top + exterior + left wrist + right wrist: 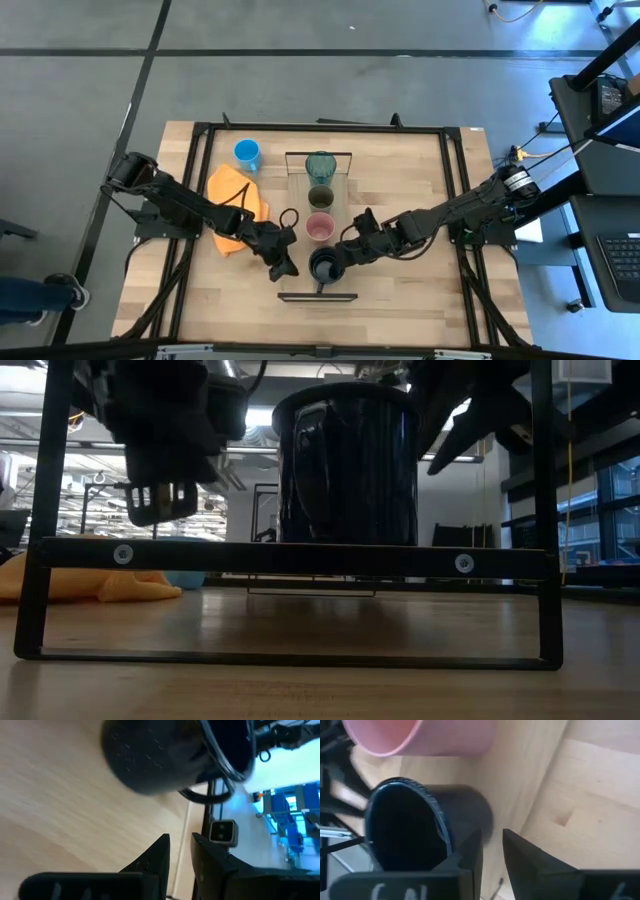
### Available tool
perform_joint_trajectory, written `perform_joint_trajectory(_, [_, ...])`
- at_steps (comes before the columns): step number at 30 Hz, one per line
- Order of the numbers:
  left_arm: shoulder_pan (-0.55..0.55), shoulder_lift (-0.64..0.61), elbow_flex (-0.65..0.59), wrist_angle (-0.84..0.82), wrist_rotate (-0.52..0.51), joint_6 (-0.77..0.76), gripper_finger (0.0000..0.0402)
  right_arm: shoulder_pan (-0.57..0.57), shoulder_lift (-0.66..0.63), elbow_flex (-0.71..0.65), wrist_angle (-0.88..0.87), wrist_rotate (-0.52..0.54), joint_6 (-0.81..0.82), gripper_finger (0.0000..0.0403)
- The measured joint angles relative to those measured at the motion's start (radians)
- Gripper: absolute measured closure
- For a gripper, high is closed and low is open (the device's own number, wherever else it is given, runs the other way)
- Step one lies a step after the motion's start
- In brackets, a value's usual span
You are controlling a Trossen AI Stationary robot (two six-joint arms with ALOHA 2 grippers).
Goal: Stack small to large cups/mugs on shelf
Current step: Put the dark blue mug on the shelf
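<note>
The shelf (318, 210) is a narrow light plank with black end frames, running from far to near in the middle of the table. On it, far to near, stand the teal tumbler (320, 165), the olive cup (320, 195), the pink cup (320, 228) and the black mug (325, 266). The blue mug (247, 153) stands on the table at the far left. My left gripper (283, 264) is open just left of the black mug. My right gripper (346, 258) is part open just right of it, its fingers (470, 851) beside the mug's wall (465, 815). My right gripper points steeply down at the black mug's right side, with one finger (470, 851) close against the mug's outer wall (470, 820). Nothing lies between the fingers. I cannot tell whether the finger touches the mug. The mug stands upright on the shelf.
An orange cloth (235, 205) lies on the table left of the shelf, under my left arm. The shelf's near black frame (290, 555) stands in front of the black mug (348, 465). Bare tabletop (400, 170) lies right of the shelf.
</note>
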Motion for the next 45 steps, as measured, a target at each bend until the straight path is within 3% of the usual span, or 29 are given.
perform_joint_trajectory(23, [0.103,0.001,0.0,0.041,-0.059,0.035,0.033,0.0,0.002,0.0,0.055,0.021,0.003,0.0327])
perform_joint_trajectory(45, [0.142,0.001,0.0,0.041,-0.055,0.08,0.033,0.001,0.003,0.0,0.095,0.019,0.003,0.0327])
